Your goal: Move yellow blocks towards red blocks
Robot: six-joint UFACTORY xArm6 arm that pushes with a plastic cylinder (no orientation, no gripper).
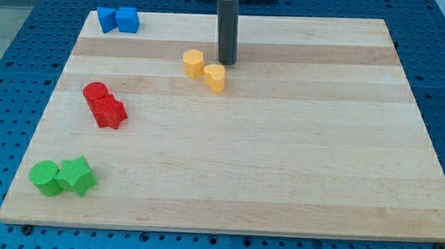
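you were looking at a lab or robotics test bench, not a home. a pale wooden board [282,143] lay flat on a blue perforated metal table [29,30] with a regular grid of mounting holes, the kind used for fixing rigs. a dark rod [227,33] hung over the board, and small coloured blocks sat in tidy pairs.

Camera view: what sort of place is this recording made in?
Likely a robotics lab bench. A wooden board lies on a blue perforated base, the kind used for mounting rigs. Small coloured blocks sit in pairs on it, and my tip stands just right of the yellow blocks.
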